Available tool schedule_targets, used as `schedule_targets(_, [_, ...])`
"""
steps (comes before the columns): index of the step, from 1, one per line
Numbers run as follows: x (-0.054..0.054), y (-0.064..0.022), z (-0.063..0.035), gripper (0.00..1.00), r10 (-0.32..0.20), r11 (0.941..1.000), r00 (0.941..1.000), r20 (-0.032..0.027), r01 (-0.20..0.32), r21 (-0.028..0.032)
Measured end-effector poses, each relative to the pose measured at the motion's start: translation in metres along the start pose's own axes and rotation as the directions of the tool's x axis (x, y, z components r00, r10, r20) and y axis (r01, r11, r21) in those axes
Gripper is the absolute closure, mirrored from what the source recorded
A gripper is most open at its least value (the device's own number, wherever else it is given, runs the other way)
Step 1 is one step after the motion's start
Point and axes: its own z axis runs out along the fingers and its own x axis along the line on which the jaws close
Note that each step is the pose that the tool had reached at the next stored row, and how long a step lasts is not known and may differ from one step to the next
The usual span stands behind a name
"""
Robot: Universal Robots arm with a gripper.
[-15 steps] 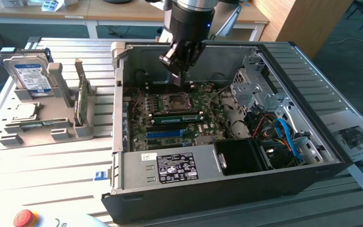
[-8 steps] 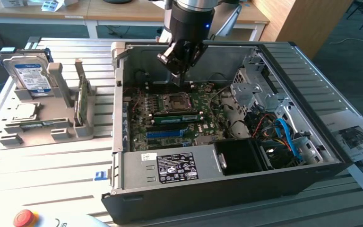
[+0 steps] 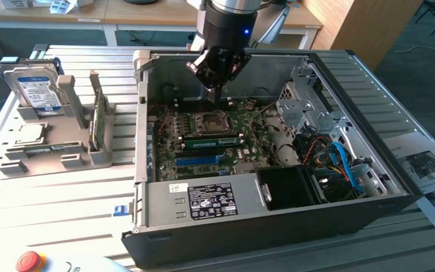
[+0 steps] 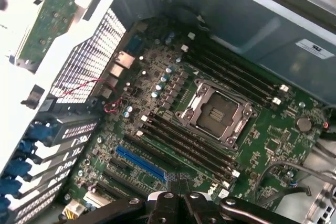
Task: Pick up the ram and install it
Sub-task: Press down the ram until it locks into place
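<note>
I see the end effector (image 3: 214,85) above the far part of the open computer case (image 3: 399,192), its fingers pressed together and holding nothing I can make out. In the exterior view the ram (image 3: 211,140) stands upright in a slot on the motherboard (image 3: 237,116), just near of the CPU socket (image 3: 206,121). The wrist view shows the socket (image 4: 216,114) between rows of dark slots (image 4: 184,141) and a blue slot (image 4: 139,162); there I cannot find the ram.
</note>
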Motion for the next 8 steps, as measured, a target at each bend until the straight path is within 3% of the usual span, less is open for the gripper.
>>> schedule_targets(8, [0.0000, 0.0000, 0.0000, 0.90, 0.106, 0.9943, 0.9944, 0.0023, -0.106, -0.0066])
